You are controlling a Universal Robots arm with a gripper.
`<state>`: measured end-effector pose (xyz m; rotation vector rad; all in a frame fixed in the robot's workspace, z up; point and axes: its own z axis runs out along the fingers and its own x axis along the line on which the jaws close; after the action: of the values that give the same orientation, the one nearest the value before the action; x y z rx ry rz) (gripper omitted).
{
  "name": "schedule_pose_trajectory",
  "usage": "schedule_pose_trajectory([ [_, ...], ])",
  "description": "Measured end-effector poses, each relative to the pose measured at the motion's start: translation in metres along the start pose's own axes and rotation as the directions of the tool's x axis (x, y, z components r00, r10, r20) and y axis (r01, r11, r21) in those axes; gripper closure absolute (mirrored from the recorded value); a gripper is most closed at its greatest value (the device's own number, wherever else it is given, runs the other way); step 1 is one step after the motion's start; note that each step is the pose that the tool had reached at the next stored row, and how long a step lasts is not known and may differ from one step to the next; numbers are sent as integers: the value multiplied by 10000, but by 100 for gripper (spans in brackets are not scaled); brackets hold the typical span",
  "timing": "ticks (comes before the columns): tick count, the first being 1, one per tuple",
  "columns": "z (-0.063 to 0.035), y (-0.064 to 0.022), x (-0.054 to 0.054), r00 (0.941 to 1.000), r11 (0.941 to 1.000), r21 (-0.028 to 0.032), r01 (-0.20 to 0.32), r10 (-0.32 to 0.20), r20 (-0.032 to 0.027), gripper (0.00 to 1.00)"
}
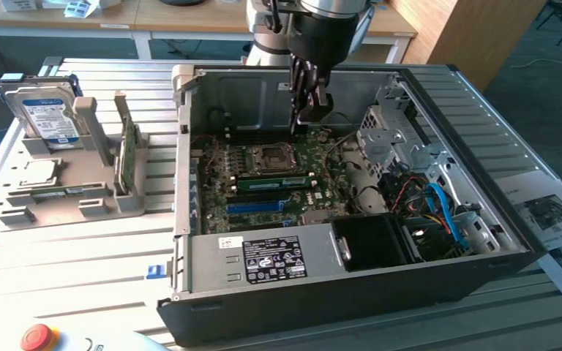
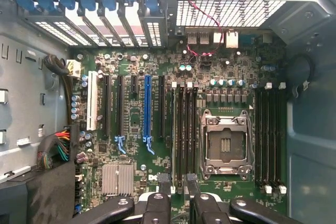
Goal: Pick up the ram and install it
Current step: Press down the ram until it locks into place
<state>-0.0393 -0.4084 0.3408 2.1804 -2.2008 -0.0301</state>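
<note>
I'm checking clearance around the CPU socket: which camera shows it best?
The wrist view: the CPU socket is seen straight on, whole and unobstructed. The exterior view shows the CPU socket at a slant, just beyond the tool.

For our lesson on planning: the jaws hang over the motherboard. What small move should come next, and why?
Probably close the empty jaws, to press the ram down into its slot. The gripper hangs with jaws open and empty over the motherboard, and a slim green stick, apparently the ram, already stands in a slot beside the CPU socket.
</note>
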Motion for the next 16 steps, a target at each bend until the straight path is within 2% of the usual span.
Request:
schedule_pose_trajectory([
  [8, 0, 0, 0, 10000, 10000, 0, 0, 0, 0, 75],
  [9, 0, 0, 0, 10000, 10000, 0, 0, 0, 0, 77],
  [10, 0, 0, 0, 10000, 10000, 0, 0, 0, 0, 83],
  [11, 0, 0, 0, 10000, 10000, 0, 0, 0, 0, 83],
  [12, 0, 0, 0, 10000, 10000, 0, 0, 0, 0, 89],
  [16, 0, 0, 0, 10000, 10000, 0, 0, 0, 1, 90],
])
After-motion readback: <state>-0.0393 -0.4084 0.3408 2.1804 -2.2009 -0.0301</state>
